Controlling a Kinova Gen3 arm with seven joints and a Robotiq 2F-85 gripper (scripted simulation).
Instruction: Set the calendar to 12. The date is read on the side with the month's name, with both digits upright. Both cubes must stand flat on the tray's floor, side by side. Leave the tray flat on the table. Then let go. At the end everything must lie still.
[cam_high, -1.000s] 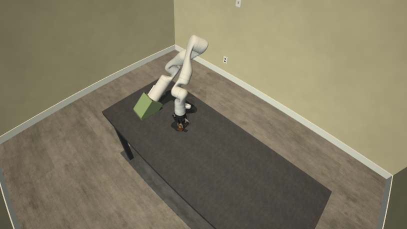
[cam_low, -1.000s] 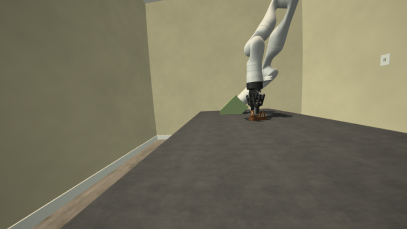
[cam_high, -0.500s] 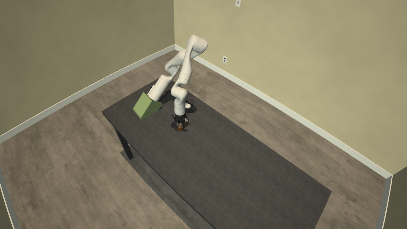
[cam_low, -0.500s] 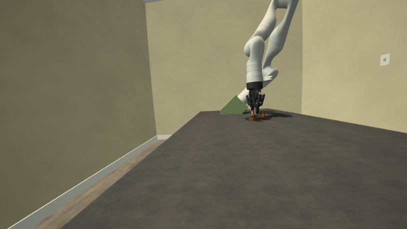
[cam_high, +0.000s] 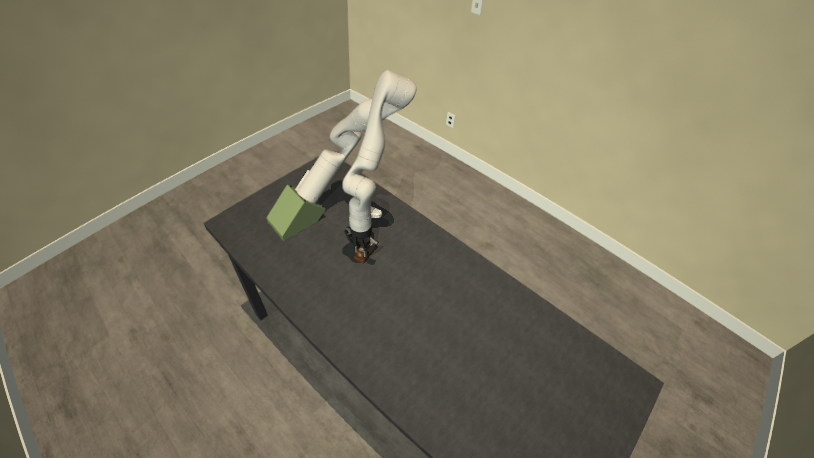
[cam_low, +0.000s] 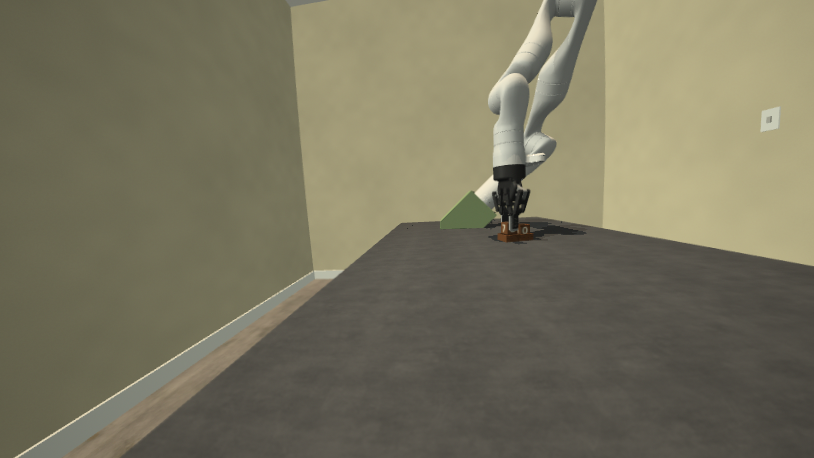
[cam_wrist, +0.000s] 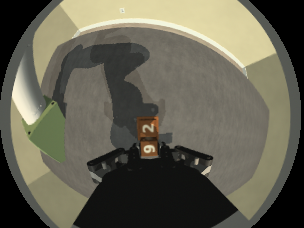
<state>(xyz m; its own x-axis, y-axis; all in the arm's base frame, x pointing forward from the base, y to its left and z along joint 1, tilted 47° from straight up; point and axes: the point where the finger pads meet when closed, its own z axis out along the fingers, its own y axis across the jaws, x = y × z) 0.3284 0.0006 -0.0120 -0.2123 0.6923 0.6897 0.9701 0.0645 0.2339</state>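
A small brown tray (cam_low: 515, 236) lies flat on the dark table near the arm's base, with two brown date cubes side by side in it. In the exterior view the left cube (cam_low: 504, 228) shows a pale digit that I cannot read for sure. The right cube (cam_low: 524, 229) shows 0. My gripper (cam_low: 510, 223) points straight down and is shut on the left cube, low in the tray. In the wrist view the held cube (cam_wrist: 148, 149) shows a 9 or 6 on top, and the other cube (cam_wrist: 150, 126) shows a 2. In the top view the gripper (cam_high: 361, 248) hides most of the tray.
The green wedge-shaped arm base (cam_high: 293, 213) stands just behind and left of the tray, and also shows in the exterior view (cam_low: 467, 213). The table (cam_high: 432, 319) stretches far to the front right. A small white piece behind the arm is part of the arm itself.
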